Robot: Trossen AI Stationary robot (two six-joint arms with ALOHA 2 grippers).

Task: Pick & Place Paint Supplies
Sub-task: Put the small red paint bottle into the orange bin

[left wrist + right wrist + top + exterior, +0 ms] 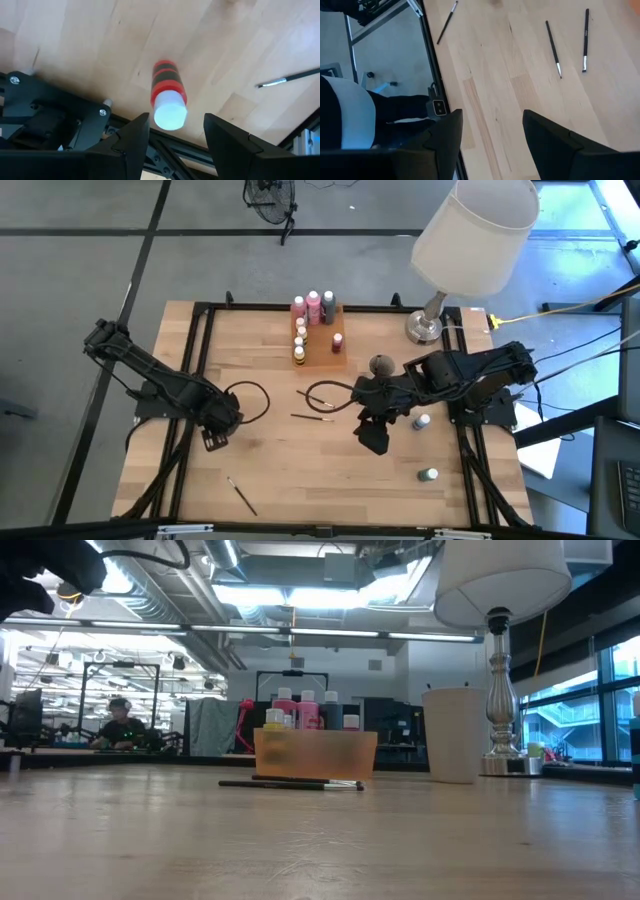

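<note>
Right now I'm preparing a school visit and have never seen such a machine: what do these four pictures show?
Two dark robot arms work at a wooden table. One picture looks straight down on it, one looks level across the tabletop, and two come from cameras on the arms' wrists. The left claw is open; a red paint bottle shows between its fingers, not gripped. The right claw is open and empty above bare wood. On the table are an orange tray holding paint bottles, three paintbrushes, three loose bottles, a grey cup and a lamp.
</note>
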